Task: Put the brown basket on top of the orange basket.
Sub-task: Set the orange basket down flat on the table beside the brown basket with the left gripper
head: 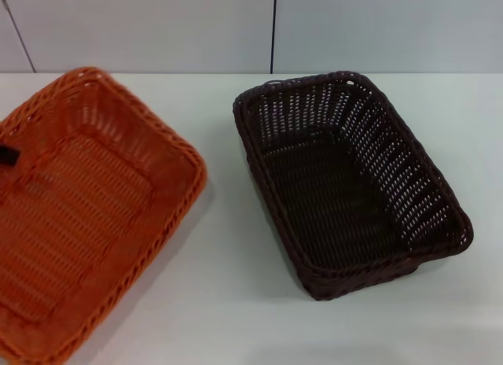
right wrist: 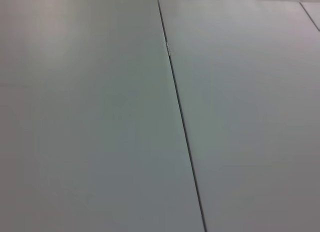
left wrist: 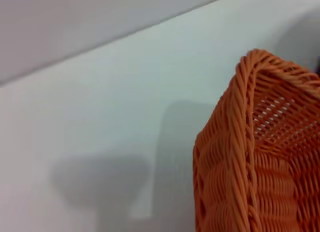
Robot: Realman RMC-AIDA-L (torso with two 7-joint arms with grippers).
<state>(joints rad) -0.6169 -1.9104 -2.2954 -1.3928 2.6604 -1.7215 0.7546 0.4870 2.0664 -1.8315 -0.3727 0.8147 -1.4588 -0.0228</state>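
The orange basket [head: 86, 215] fills the left of the head view, looks larger than the other basket and casts a wide shadow along its right edge, so it hangs raised and tilted. A small black part of my left gripper [head: 6, 156] sits on its left rim at the picture's edge, holding it. The left wrist view shows one corner of the orange basket [left wrist: 260, 157] close up above the white table. The brown basket [head: 350, 184] stands empty on the table at the right, apart from the orange one. My right gripper is out of view.
The white table [head: 236, 318] runs under both baskets, with a grey panelled wall [head: 275, 27] behind it. The right wrist view shows only flat grey panels with a dark seam [right wrist: 180, 117].
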